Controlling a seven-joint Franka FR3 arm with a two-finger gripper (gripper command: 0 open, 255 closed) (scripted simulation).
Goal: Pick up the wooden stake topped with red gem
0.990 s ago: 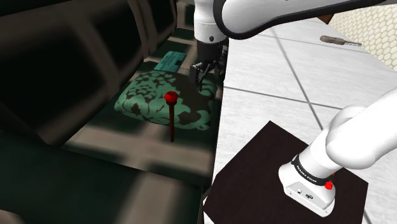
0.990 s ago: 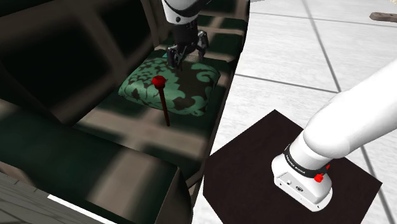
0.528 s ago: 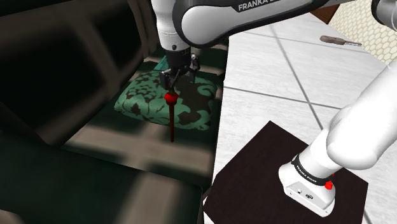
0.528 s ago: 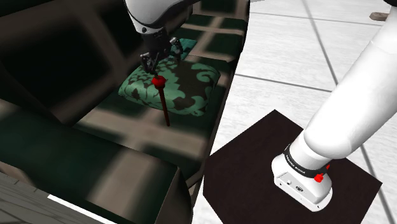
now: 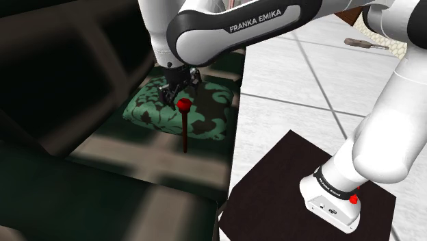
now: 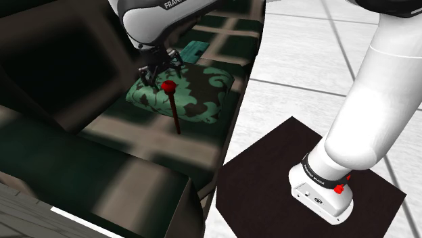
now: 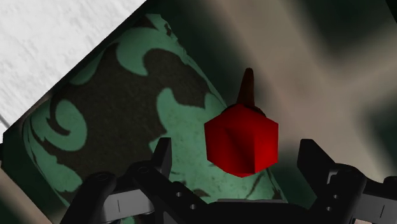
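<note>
**Shoulder view:** The white arm (image 5: 233, 27) bends low over a dark sofa (image 5: 68, 82). Its black gripper (image 5: 174, 92) hangs just beyond the red gem (image 5: 184, 105) that caps a thin, dark-brown stake (image 5: 185, 133). The stake stands upright with its foot on the sofa seat, at the near edge of a green patterned cushion (image 5: 147, 109). Whether it touches the cushion is hard to make out. The arm hides the cushion's far edge. The fingers merge with the dark pattern behind them, so their spacing cannot be read from here. At this view's lower right the arm's base sits on the dark stand (image 5: 274, 178), beside a pale tiled floor (image 5: 301, 82). A small brownish object (image 5: 366, 44) lies far off on the tiles, too small to name.

**Second exterior view:** The gripper (image 6: 157, 73) sits just left of and above the gem (image 6: 168, 86), over the cushion (image 6: 209, 94). The stake (image 6: 176, 115) drops straight to the seat. A teal thing (image 6: 196, 49) peeks out behind the cushion, partly covered by the arm.

**Wrist view:** The jaws of the gripper (image 7: 237, 149) stand open, with one finger (image 7: 162, 156) on either side of the gem (image 7: 242, 137). There is a gap on both sides and nothing is gripped. The gem covers most of the stake (image 7: 248, 89), and only a brown sliver shows past it. The cushion (image 7: 95, 127) lies beside the gem, cut off at the frame's edge.
</note>
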